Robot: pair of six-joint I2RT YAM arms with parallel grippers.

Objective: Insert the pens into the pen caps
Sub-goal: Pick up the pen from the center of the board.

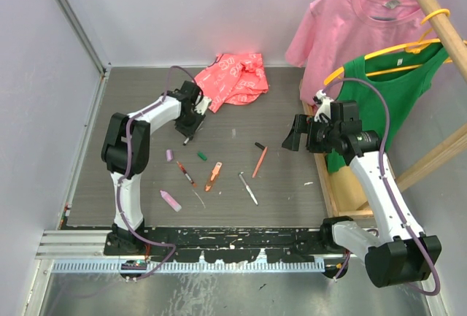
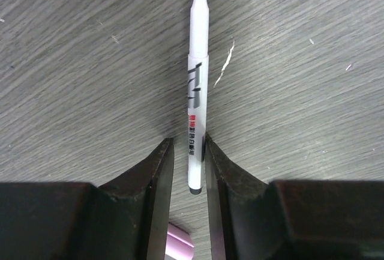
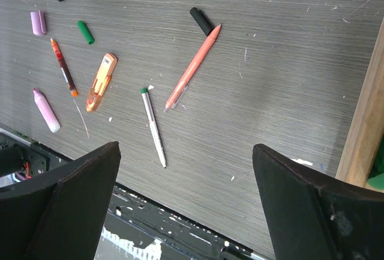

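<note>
My left gripper [image 1: 191, 125] [image 2: 189, 144] is closed narrowly around the rear end of a white marker [image 2: 197, 80] with a black tip. The right finger touches it and a thin gap shows on the left. A lilac cap [image 1: 169, 155] [image 2: 179, 242] lies just behind. My right gripper [image 1: 294, 135] [image 3: 186, 149] is wide open and empty above the table's right side. Below it lie a black cap [image 3: 201, 21], salmon pen [image 3: 193, 68], second white marker [image 3: 153, 128], short orange pen [image 3: 101, 82], dark red pen [image 3: 63, 68], green cap [image 3: 86, 32] and pink highlighter [image 3: 45, 110].
A red patterned cloth [image 1: 233, 76] lies at the back of the table. A wooden rack [image 1: 427, 163] with a pink shirt [image 1: 350, 24] and a green shirt [image 1: 394, 82] stands along the right edge. A white scrap [image 1: 234, 133] lies mid-table.
</note>
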